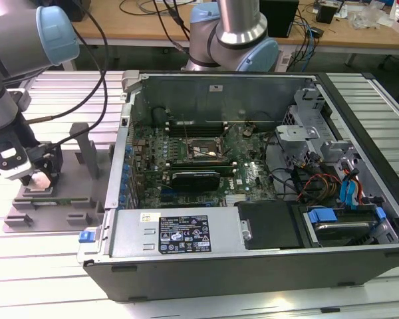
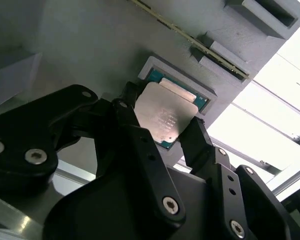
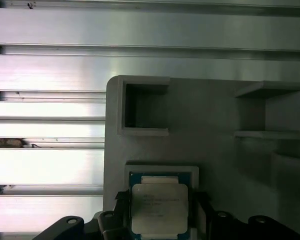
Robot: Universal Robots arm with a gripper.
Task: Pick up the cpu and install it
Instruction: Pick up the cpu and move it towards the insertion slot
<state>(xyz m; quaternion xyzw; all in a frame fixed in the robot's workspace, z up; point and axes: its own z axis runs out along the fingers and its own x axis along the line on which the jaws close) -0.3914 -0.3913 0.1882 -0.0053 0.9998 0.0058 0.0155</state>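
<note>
Across the exterior view, a slatted aluminium table (image 1: 40, 279). Filling the centre and right of that frame, an open computer case (image 1: 253, 269) lying on its side, interior facing up. At the upper left of the frame, the grey and pale-blue arm (image 1: 26, 33), bent downward toward the left edge, cables trailing from it. Inside the case, centre of the frame, a green motherboard (image 1: 253, 176) with a dark rectangular socket frame (image 1: 203, 151) on it, and a blue-handled drive bay (image 1: 339, 219) at the lower right.

At the left of the frame, just beside the case and apart from it, a grey fixture plate (image 1: 46, 216) flat on the table, with upright grey blocks. Same plate (image 3: 215, 130) in the first wrist view, with square pockets sunk into it.

Low over that plate at the exterior view's left, the gripper (image 1: 41, 176), well apart from the socket frame. In the second wrist view, black fingers (image 2: 140, 145) on two opposite sides of the cpu (image 2: 165, 117), opening to release it.

Silvery square top of the cpu (image 3: 159, 205) with green board showing along one edge, framed by a raised pale square recess in the plate in both wrist views. Slightly tilted against the recess in the second wrist view; lifted clear or seated, cannot tell.
</note>
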